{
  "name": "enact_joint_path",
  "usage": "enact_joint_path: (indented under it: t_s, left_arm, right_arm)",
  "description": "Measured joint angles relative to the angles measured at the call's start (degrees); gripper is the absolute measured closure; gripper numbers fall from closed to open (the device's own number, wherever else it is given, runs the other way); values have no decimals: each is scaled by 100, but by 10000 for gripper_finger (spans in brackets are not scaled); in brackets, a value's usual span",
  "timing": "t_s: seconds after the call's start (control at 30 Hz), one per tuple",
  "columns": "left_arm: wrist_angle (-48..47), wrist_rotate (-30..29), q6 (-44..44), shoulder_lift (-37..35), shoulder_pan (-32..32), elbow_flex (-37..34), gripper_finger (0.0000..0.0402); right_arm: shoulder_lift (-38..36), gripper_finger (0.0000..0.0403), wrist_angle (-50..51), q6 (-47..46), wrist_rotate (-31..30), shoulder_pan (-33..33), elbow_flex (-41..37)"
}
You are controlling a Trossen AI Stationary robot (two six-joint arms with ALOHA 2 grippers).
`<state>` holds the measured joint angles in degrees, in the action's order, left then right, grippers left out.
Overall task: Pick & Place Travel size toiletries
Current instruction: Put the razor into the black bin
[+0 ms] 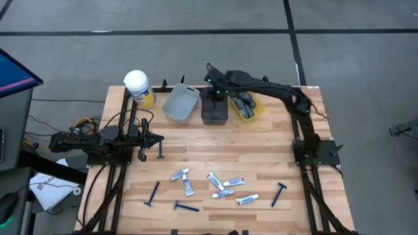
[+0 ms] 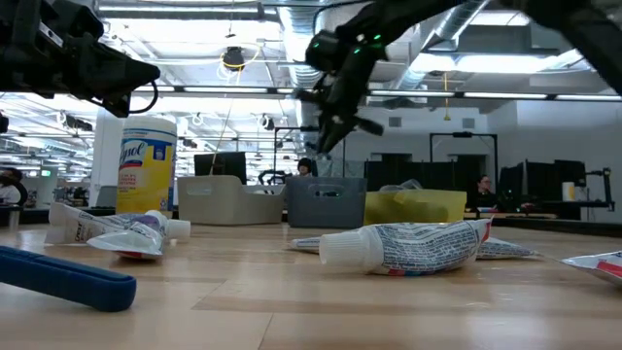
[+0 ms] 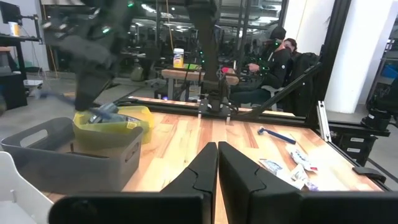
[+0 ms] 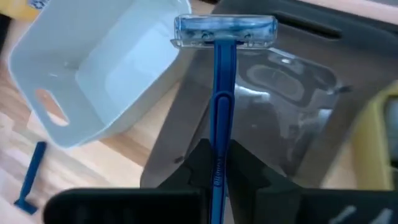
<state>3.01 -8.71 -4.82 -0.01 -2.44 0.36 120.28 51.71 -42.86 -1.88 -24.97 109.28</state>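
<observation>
My right gripper [image 1: 213, 91] is over the far bins, shut on a thin blue razor [image 4: 222, 93] whose head hangs above the dark bin [image 1: 214, 112]. Dark grey mini bottles [image 1: 245, 103] lie in the yellow bin [image 1: 255, 112]. Several white tubes [image 1: 222, 186] and blue razors [image 1: 279, 193] lie flat on the near half of the table. Another razor [image 1: 160, 150] lies beside my left gripper [image 1: 155, 139], which is shut, held above the table's left side and touching nothing. My right gripper pinches the razor's blue handle [image 4: 219, 163] between its two fingers, coming from above and pointing down. The handle runs on past the fingertips along the fingers. The razor is lifted clear, its clear-blue head [image 4: 225, 31] lowest, over the dark bin's opening.
A grey bin [image 1: 181, 103] stands left of the dark bin, and a yellow jar with a white lid [image 1: 138, 88] stands at the far left corner. The three bins line the far edge. Bare wood lies between the bins and the scattered items. People sit in the room beyond.
</observation>
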Motion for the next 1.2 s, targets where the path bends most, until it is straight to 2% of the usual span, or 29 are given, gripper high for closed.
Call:
enact_joint_path:
  t_s: [0.13,0.27,0.47,0.67,0.83,0.97,1.1,1.2]
  left_arm:
    - [0,0,0,0,0,0,392]
    - [-1,0,0,0,0,0,392]
    - [-1,-1,0,0,0,0,392]
    - [-1,0,0,0,0,0,392]
    - [0,0,0,0,0,0,392]
    - [1,-2,0,0,0,0,392]
    - [1,0,0,0,0,0,392]
    - [1,-1,0,0,0,0,392]
  right_arm:
    - [683,386,493,85,41,15,688]
    - [1137,385,836,138,60,67,1038]
    - [1421,380,1045,142,52,100,1057]
    - [1447,350,1094,104,-93,90,1064]
    - [1448,317,1111,132,-95,94,1062]
    - [1356,271,1240,203,-93,94,1057]
    - [996,215,1972,322,-153,122,1136]
    - [539,184,2582,197,-544,324,1149]
